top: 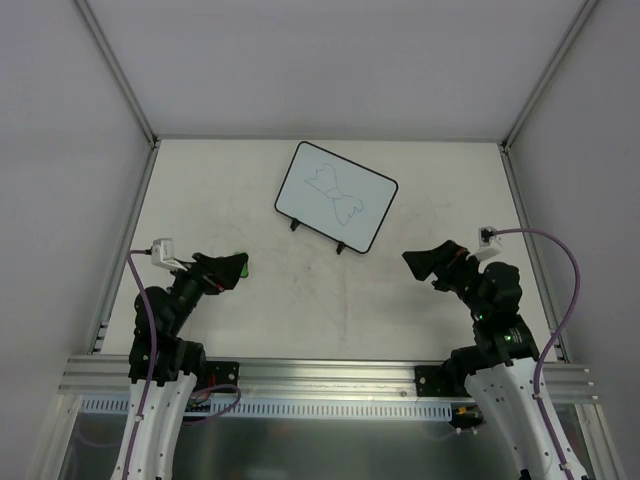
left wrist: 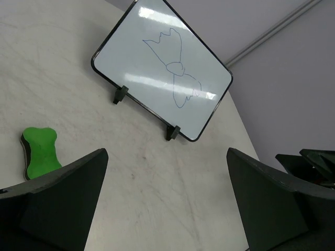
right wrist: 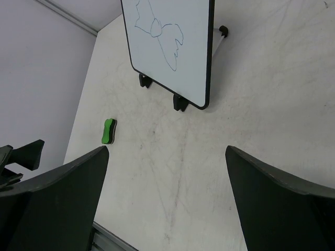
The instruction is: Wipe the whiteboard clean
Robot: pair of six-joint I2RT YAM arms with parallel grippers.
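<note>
The whiteboard (top: 336, 196) stands tilted on two black feet at the back middle of the table, with a thin blue scribble on it. It also shows in the left wrist view (left wrist: 162, 68) and the right wrist view (right wrist: 170, 47). A green eraser (top: 243, 266) lies on the table right by my left gripper (top: 225, 268). In the left wrist view the eraser (left wrist: 39, 151) lies outside the jaws, left of the left finger. My left gripper (left wrist: 167, 198) is open and empty. My right gripper (top: 425, 262) is open and empty, right of and nearer than the board; bare table shows between its fingers (right wrist: 167, 193).
Grey walls and aluminium rails (top: 125, 240) enclose the table (top: 340, 300) on three sides. The eraser (right wrist: 109, 130) and the left gripper's tip (right wrist: 23, 154) show at the left of the right wrist view. The right arm (left wrist: 314, 159) shows at the right edge of the left wrist view.
</note>
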